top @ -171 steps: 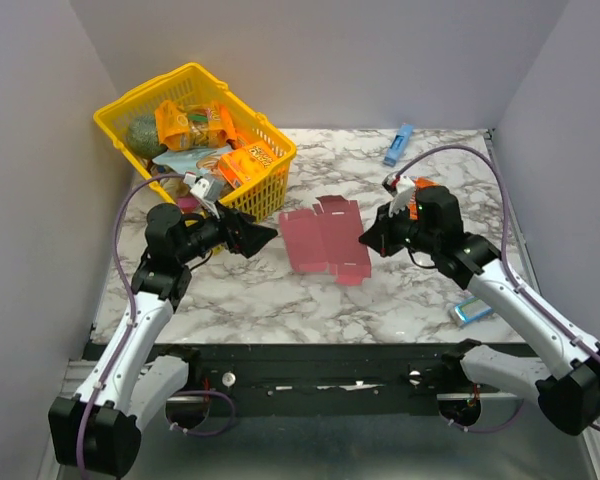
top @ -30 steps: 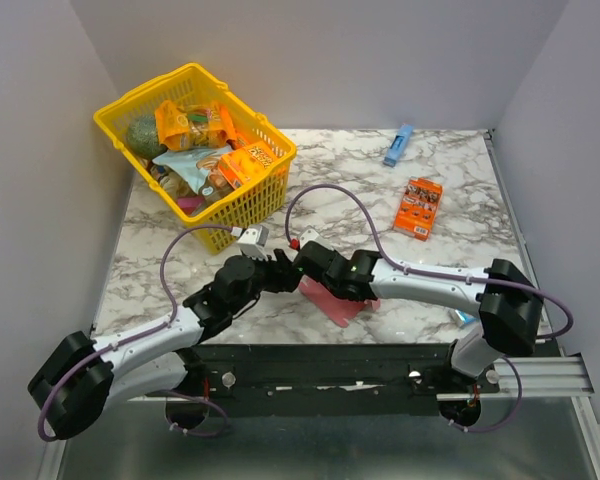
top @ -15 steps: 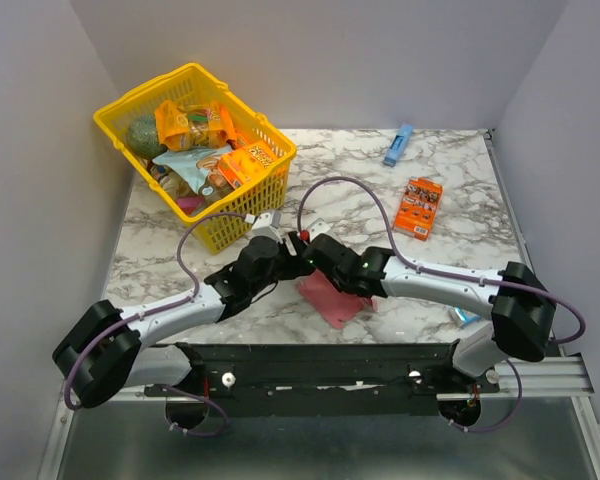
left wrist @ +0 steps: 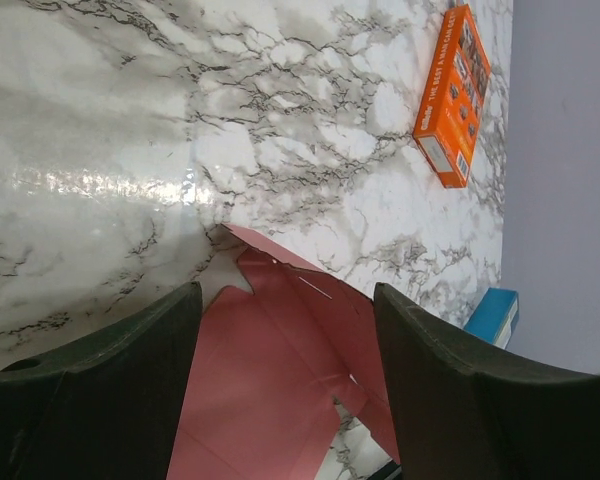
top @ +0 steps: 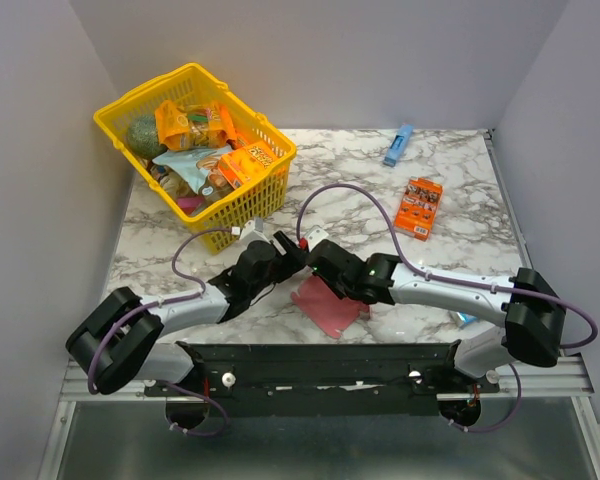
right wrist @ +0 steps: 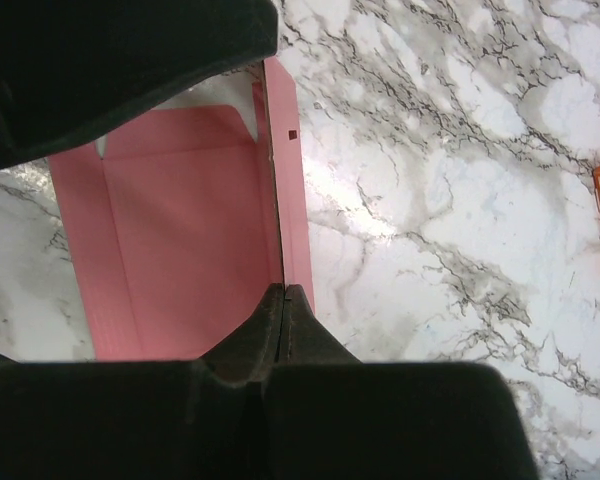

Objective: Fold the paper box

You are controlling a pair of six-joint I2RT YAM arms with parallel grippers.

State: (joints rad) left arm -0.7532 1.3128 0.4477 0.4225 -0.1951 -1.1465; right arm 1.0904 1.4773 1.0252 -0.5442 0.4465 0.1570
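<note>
Overhead, both my arms reach low across the marble table (top: 450, 250) and meet near its front middle. The paper box (top: 328, 305), pink, flat and partly doubled over, lies just below and right of them, well apart from the yellow basket (top: 195, 68) and the orange razor box (top: 418, 207). My left claw (top: 286, 250) and right claw (top: 316, 262) sit almost touching.

From my left wrist: my 2 dark fingers (left wrist: 100, 380) stand wide apart, released, holding nothing. Pink flaps lie between and beyond them.

From my right wrist: this claw is clenched, its tips nipping a raised edge of the card where a fold line runs into them. A pink panel lies flat to the left.

Risks, as I judge them: the card is thin, so a hard pull could tear it or crease it off its fold lines — and on smooth marble it could slide away from my open left claw. Crowded this close, the 2 claws could also knock each other.
</note>
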